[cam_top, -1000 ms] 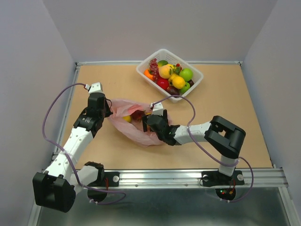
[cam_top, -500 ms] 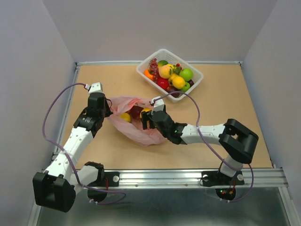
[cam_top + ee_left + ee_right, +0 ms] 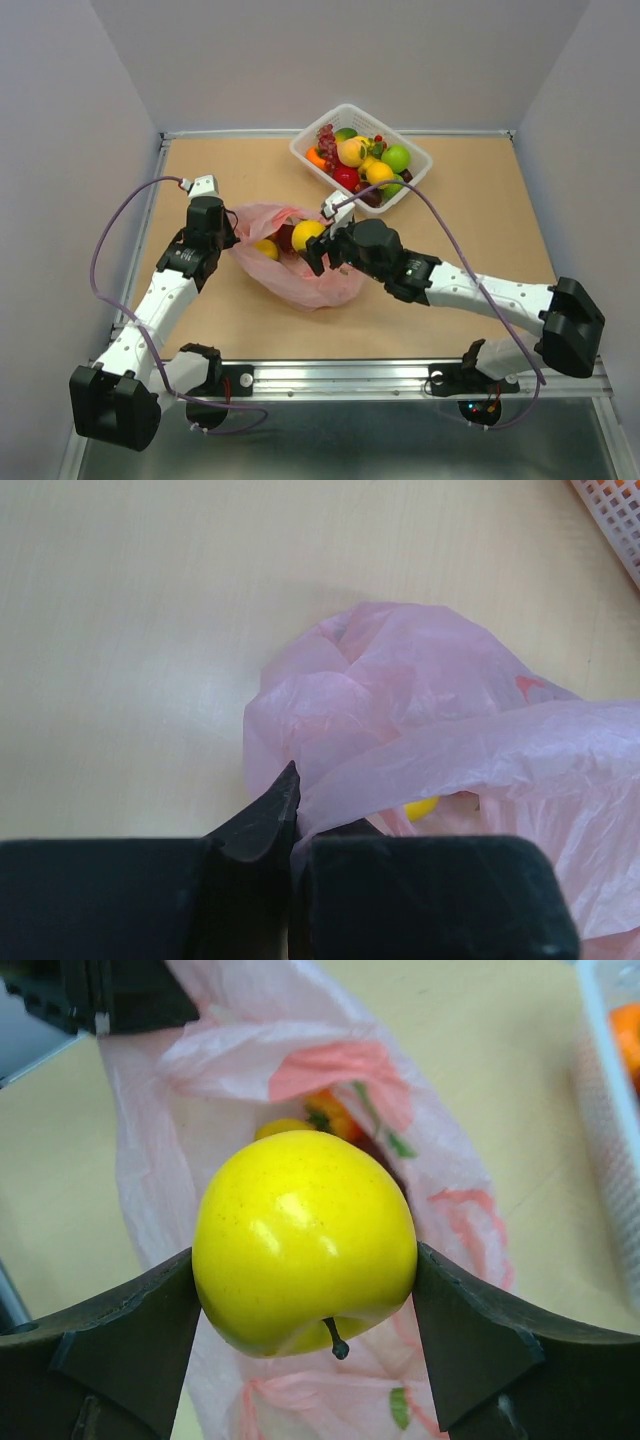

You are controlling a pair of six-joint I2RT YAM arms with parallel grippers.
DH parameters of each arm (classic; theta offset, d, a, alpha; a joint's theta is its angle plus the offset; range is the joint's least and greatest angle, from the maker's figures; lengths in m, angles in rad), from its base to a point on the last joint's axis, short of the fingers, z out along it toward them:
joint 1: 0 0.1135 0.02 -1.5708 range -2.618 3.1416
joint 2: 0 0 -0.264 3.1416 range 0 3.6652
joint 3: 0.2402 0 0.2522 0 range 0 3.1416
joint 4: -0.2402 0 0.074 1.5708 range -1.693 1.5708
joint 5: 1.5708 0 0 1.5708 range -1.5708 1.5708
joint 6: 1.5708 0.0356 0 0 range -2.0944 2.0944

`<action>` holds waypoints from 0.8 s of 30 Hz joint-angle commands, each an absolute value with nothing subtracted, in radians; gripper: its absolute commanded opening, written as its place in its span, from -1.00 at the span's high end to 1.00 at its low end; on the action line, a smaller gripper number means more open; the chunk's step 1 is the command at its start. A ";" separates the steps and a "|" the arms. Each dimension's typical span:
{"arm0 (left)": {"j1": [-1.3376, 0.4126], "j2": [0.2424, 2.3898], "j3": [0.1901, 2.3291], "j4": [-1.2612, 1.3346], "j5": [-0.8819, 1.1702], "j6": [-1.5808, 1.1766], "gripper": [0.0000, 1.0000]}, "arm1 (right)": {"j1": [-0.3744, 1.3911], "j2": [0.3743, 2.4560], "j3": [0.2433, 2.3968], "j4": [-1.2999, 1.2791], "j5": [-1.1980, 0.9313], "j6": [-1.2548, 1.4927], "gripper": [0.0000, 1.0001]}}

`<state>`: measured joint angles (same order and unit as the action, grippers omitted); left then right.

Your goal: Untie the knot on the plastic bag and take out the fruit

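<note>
Since the earlier frame the yellow fruit (image 3: 300, 1230) has been raised clear of the plastic bag (image 3: 300, 282), pinched between the fingers of the right gripper (image 3: 305, 1260). The bag's 9 o'clock edge is held by the left gripper (image 3: 291, 802), which is pressed together on the film. The bag lies at 8 o'clock of the basket (image 3: 416, 160). Its mouth is open, so the knot is judged undone. Three remaining fruits (image 3: 266, 250) are seen inside, still to be taken out.
</note>
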<state>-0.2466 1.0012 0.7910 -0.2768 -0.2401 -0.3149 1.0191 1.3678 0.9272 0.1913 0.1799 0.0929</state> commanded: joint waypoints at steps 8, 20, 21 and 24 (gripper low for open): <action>-0.244 0.986 0.775 -0.250 -0.253 -0.305 0.76 | 0.660 1.443 1.192 0.167 0.301 -0.028 0.56; -0.244 0.989 0.776 -0.247 -0.242 -0.301 0.76 | 0.356 1.860 1.625 0.170 0.187 0.026 0.28; -0.244 0.989 0.776 -0.247 -0.242 -0.301 0.76 | 0.351 1.918 1.649 0.169 0.178 0.026 0.22; -0.242 0.992 0.776 -0.247 -0.247 -0.299 0.76 | 0.344 2.008 1.729 0.169 0.169 0.023 -0.07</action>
<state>-0.2466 1.0012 0.7910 -0.2737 -0.2394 -0.3149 0.3477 1.9408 1.5940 0.1379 0.2100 0.0158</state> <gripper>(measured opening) 0.124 0.826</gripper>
